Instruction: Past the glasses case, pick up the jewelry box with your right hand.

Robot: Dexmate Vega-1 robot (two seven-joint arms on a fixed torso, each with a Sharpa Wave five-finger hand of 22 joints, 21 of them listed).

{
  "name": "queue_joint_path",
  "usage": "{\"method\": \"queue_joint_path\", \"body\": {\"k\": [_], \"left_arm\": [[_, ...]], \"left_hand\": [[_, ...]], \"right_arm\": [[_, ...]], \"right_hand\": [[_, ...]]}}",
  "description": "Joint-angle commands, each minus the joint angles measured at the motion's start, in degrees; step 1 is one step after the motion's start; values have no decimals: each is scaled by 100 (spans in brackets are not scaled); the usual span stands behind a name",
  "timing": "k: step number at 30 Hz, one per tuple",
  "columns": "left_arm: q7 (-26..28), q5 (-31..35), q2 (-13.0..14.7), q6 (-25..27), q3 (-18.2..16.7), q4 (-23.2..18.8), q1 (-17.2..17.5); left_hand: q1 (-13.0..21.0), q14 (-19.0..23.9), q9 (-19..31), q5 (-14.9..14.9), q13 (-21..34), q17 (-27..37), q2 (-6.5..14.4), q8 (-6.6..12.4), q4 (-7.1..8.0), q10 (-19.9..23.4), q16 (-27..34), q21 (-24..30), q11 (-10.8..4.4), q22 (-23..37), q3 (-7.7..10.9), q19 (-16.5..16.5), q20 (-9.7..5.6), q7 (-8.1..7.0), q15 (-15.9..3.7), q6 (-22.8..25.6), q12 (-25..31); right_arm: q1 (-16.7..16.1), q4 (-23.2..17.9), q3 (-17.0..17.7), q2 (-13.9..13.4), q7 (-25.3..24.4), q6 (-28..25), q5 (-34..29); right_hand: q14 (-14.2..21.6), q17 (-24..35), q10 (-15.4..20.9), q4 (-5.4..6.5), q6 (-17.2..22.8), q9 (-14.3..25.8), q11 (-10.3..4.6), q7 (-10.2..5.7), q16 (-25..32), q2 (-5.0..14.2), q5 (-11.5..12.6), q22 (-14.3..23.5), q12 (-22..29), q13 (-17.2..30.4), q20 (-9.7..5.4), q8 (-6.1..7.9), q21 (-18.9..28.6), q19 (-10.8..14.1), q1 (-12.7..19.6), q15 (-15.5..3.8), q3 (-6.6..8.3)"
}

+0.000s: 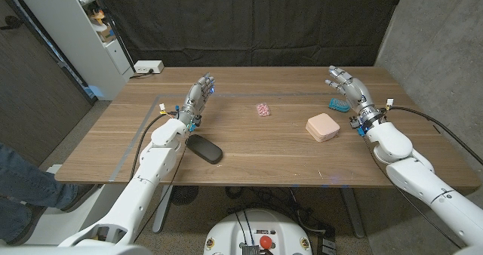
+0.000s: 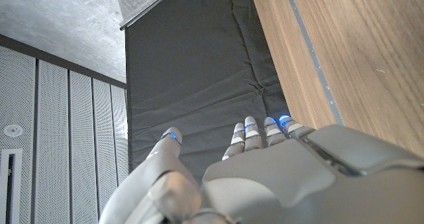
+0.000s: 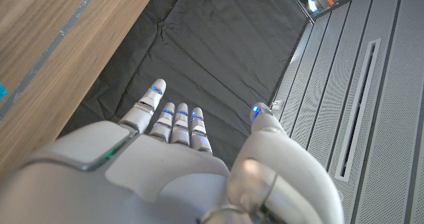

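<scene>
Just inboard of my right hand (image 1: 343, 87), toward the table's middle and a little nearer me, sits the pink jewelry box (image 1: 322, 127), untouched. That hand is raised with fingers spread, holding nothing. The dark glasses case (image 1: 204, 149) lies near my left hand (image 1: 200, 95), also empty and released. I judge nothing is done yet: reach, grasp and lift all remain.

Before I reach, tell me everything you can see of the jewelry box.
The jewelry box is a small, pale pink, squarish case with rounded corners and a smooth, matte-looking surface. It lies flat and closed on the wooden table, turned slightly askew. Nothing touches it. The right hand is raised beyond it, empty with fingers spread.
</scene>
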Motion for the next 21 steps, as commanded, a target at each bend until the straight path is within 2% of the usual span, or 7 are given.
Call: {"method": "queue_joint_path", "body": {"k": [1,21], "left_arm": [[-16,-5,9,-26,-3,23,-7],[-75,-13,13,-44,-9,79,-51]], "left_hand": [[20,-7,11,-20,20,20,65,31,-36,-23,29,18,52,24,18,-23,31,34,40,-6,36],[22,-6,11,-22,20,20,74,32,-54,-28,30,17,44,24,8,-29,52,26,35,0,36]], "right_arm": [[-149,-137,108,-97,-163,50,-296],[-371,-370,288,-268,-556,49,-1082]], "right_hand": [[-18,8,-34,-33,3,4,-2,-28,22,-17,14,24,-9,12,14,27,-15,-12,81,1,20],[-24,-20,-90,-72,-7,5,-13,-87,24,-12,20,24,-10,11,16,27,-26,-31,120,2,30]]}}
